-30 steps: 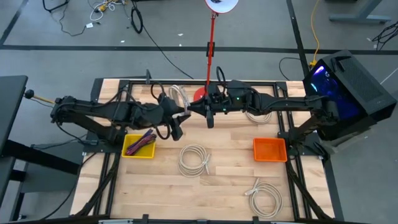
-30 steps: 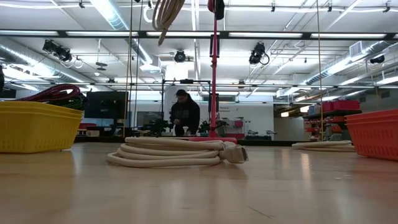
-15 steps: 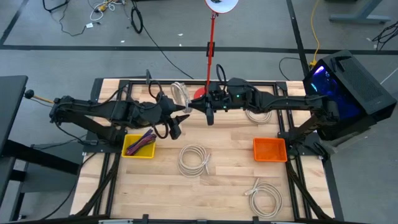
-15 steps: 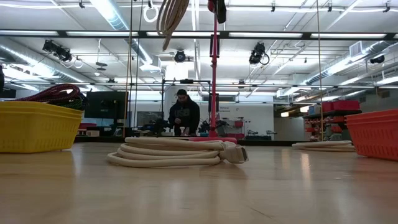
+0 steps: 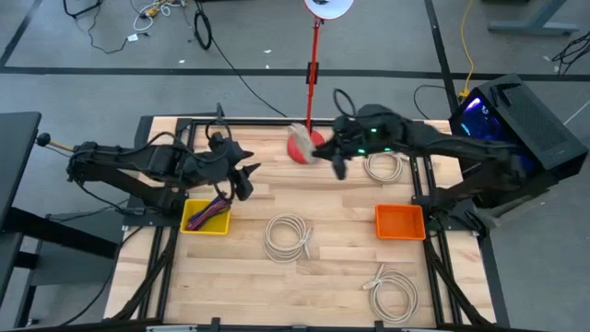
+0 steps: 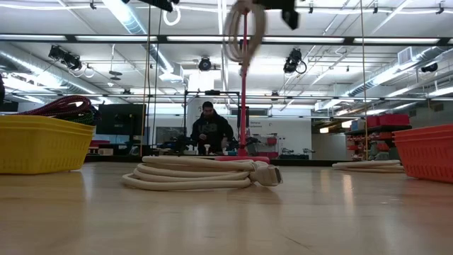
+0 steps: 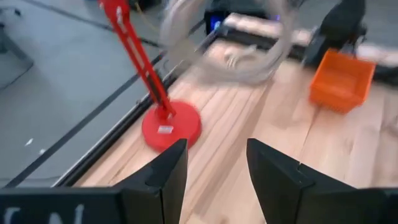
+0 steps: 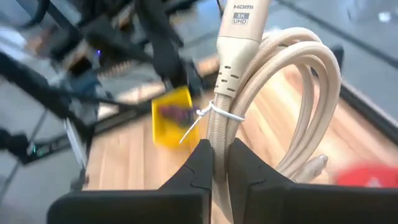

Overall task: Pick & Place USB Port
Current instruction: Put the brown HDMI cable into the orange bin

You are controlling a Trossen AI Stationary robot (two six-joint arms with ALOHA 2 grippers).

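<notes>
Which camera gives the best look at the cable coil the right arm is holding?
The right wrist view: the beige cable coil fills it, pinched in the right pincer. The low view shows it dangling at the top, the left wrist view only a blur, the high view a pale smear.

Readable print is found in one place only. On the beige moulded plug housing (image 8: pixel 241 37) of the coiled beige braided cable (image 8: pixel 292 106), the word "HDMI" is printed, with "8K" and "UHD" stacked just beneath it in smaller letters. The lettering is seen in the right wrist view. In the left wrist view, parts of large white letters (image 7: pixel 46 216) are cut off at the frame edge and cannot be read.
</notes>
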